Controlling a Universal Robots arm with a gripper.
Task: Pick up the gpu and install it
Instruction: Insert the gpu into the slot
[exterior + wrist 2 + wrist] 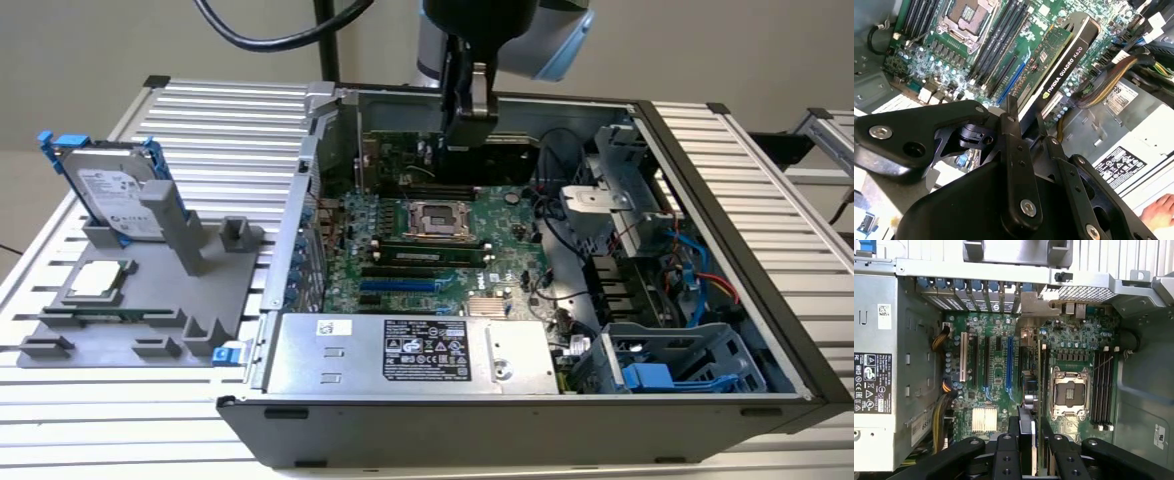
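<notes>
Jaws closed on the gpu (pixel 1064 62), which hangs edge-on below them, close over the motherboard (pixel 454 255) inside the open computer case (pixel 727 190). Whether its far edge touches a slot is hidden.

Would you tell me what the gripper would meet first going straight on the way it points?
Probably the motherboard: the gripper points down at it, and the gpu it holds would touch first; depth is unclear.
</notes>
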